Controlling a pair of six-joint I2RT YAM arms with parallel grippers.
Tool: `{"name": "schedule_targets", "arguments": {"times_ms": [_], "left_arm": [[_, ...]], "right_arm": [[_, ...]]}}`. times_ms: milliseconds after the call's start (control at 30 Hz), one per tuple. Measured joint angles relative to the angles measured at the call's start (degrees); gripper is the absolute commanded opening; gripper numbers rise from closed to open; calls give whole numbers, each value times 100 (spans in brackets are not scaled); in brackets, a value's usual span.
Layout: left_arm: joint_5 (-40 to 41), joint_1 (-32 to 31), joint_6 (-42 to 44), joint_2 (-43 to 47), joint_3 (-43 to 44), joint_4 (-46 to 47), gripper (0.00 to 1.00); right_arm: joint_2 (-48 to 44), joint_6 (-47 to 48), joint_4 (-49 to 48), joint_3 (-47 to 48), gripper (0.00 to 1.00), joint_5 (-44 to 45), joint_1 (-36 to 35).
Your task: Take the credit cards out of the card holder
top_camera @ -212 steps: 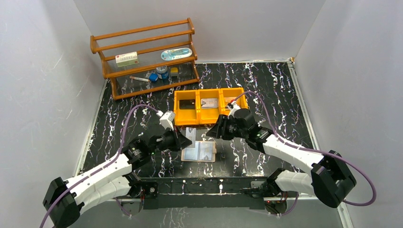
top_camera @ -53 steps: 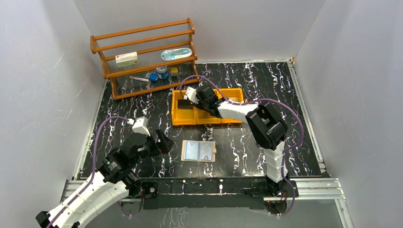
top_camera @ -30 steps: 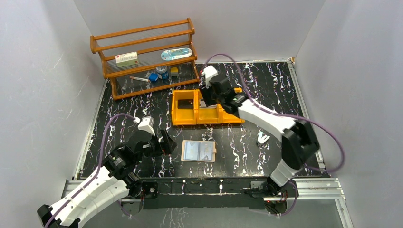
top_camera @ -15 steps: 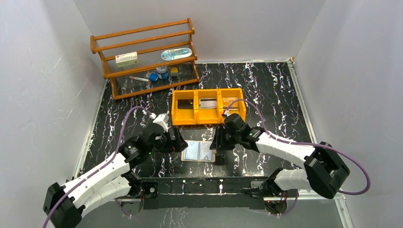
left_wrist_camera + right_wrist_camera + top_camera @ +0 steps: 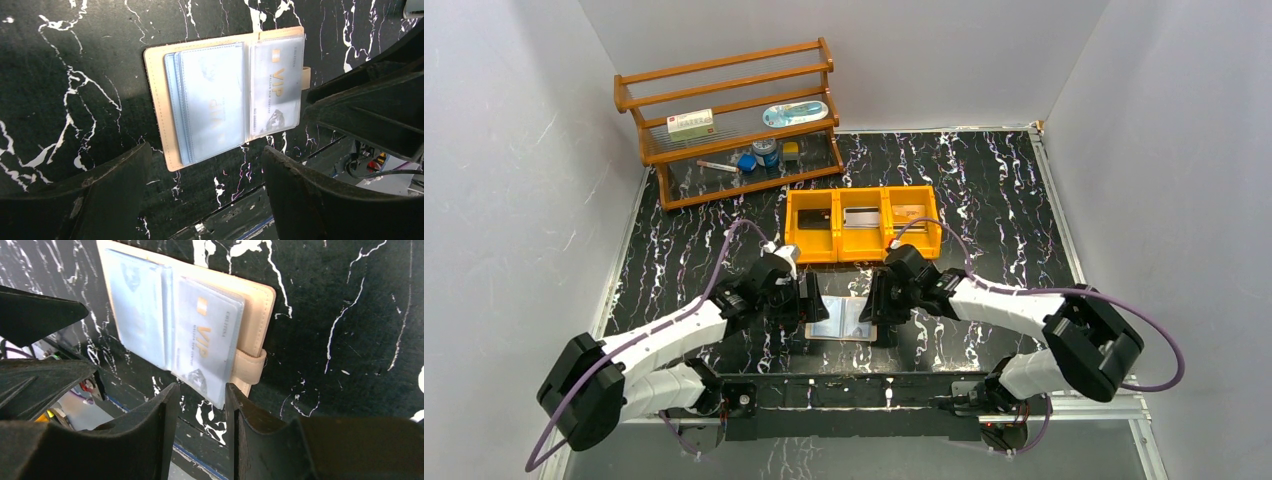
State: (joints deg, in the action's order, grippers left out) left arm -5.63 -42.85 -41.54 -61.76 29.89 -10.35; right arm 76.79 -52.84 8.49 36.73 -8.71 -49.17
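The card holder (image 5: 842, 318) lies open on the black marbled table, tan cover down and pale blue pockets up (image 5: 215, 100) (image 5: 145, 305). A silvery credit card marked VIP (image 5: 276, 92) (image 5: 207, 347) sits in its right-hand pocket. In the yellow bin lie a dark card (image 5: 816, 218), a silvery card (image 5: 861, 219) and a tan card (image 5: 911, 212). My left gripper (image 5: 812, 305) (image 5: 205, 152) hangs open and wide over the holder's left edge. At the right edge my right gripper (image 5: 879, 318) (image 5: 201, 387) is open with a narrow gap, and the near corner of the VIP pocket lies just in front of its fingertips.
The yellow three-compartment bin (image 5: 864, 258) stands just behind the holder. A wooden rack (image 5: 724, 100) with small items is at the back left. The table's front rail (image 5: 854, 385) runs close below the holder, and grey walls close in the sides.
My right arm swung back from the bin to the holder's right edge, its jaws narrowing. My left gripper moved right to the holder's left edge and closed a little.
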Motion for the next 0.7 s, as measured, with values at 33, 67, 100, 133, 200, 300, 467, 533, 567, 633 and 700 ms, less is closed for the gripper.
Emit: {"name": "schedule_targets", "arguments": {"times_ms": [33,67,100,133,200,300,467,533,567,633,700], "left_arm": [[-28,0,4,-68,2,39,76],[-61,0,9,-129,4,81,75],[-90,0,22,-181,9,120,74],[-111,0,28,-240,11,153,73],[-136,0,46,-337,11,186,70],[-153,0,66,-459,11,247,65],[-247,0,70,-597,-7,380,58],[-299,0,68,-632,-52,452,57],[-332,0,66,-638,-94,490,56],[-387,0,59,-638,-177,553,56],[-426,0,42,-638,-247,610,56]], "right_arm": [[85,-11,-4,0,46,0,-11],[153,-20,-4,0,46,2,-17],[208,-22,-7,0,46,4,-28],[260,-28,-7,0,46,17,-39],[358,-39,-15,0,41,15,-52],[415,-46,-122,0,32,-24,-74],[415,-59,-258,4,27,-46,-98],[415,-57,-251,24,29,-50,-120],[415,-52,-247,39,32,-52,-133],[415,-44,-195,107,37,-50,-168],[415,-9,-114,219,38,-42,-225]]}}
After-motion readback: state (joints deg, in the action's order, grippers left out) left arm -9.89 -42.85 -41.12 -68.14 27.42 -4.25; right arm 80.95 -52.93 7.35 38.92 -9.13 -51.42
